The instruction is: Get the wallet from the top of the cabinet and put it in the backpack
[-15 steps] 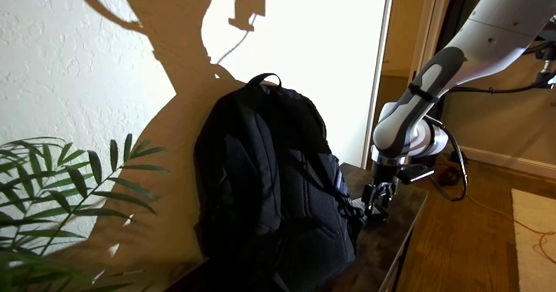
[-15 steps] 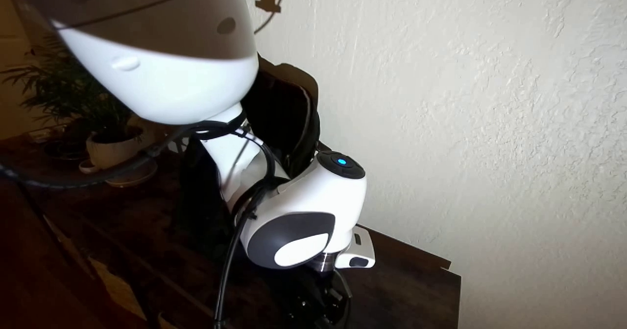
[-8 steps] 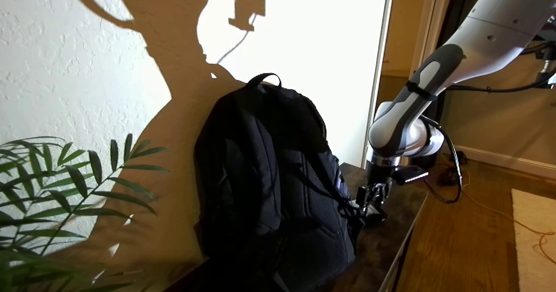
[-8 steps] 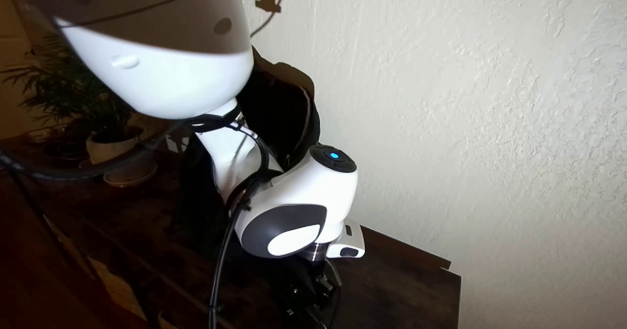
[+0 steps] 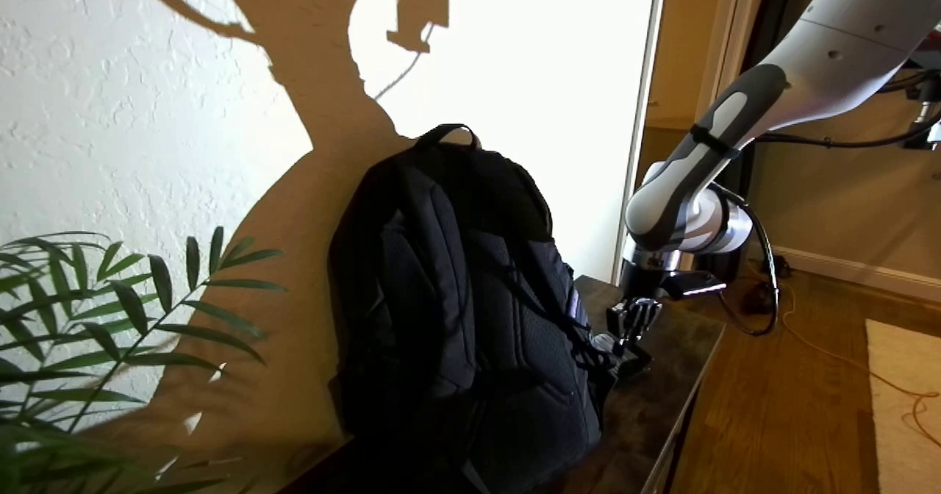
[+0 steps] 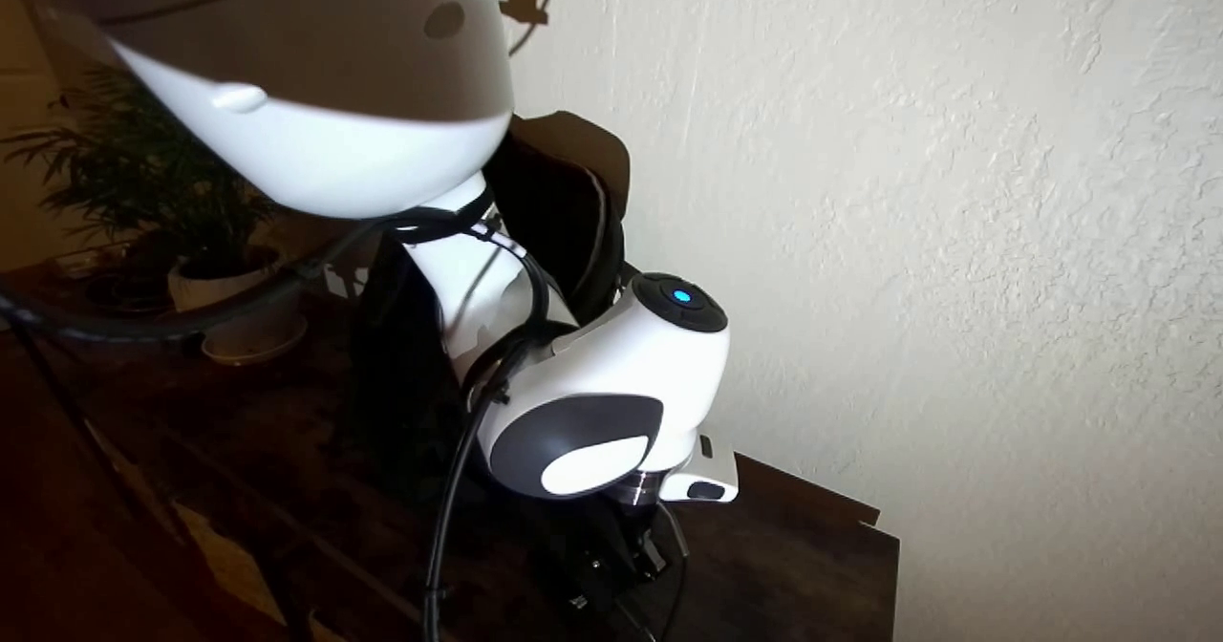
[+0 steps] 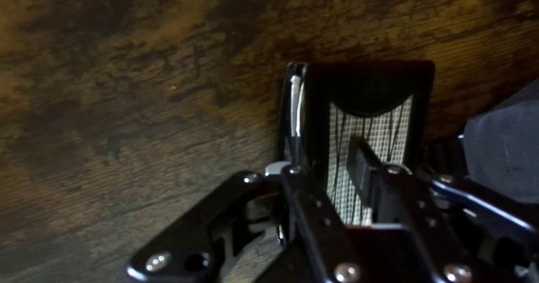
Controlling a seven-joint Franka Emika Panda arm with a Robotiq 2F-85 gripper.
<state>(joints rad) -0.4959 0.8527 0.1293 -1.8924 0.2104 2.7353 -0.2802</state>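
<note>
A rough white wall [image 6: 908, 241] backs a dark wood-grained cabinet [image 6: 803, 566]; on it, in an exterior view, stands an upright black backpack [image 5: 478, 310], with a pale violet patch [image 5: 573, 306] toward three o'clock, too small to read; a leafy plant [image 5: 110, 332] fills the eight o'clock corner; the white arm [image 5: 831, 75] enters from two o'clock and ends just beside the backpack's three o'clock side; in an exterior view a blue light [image 6: 681, 295] glows on its joint, and near six o'clock a small pale mark [image 6: 579, 602] cannot be read. In the wrist view the wallet [image 7: 370, 106] is at three o'clock of centre, outside the backpack, over the cabinet top; it is black, with a glossy edge [image 7: 296, 106] at its nine o'clock and a pale mesh window [image 7: 387, 127]; whether it lies flat or tilted I cannot tell; the gripper [image 7: 326, 161] reaches in from five o'clock, jaws apart with mesh showing between, one finger [image 7: 360, 171] across the window, the other at the wallet's nine o'clock edge; whether either presses on it I cannot tell.
</note>
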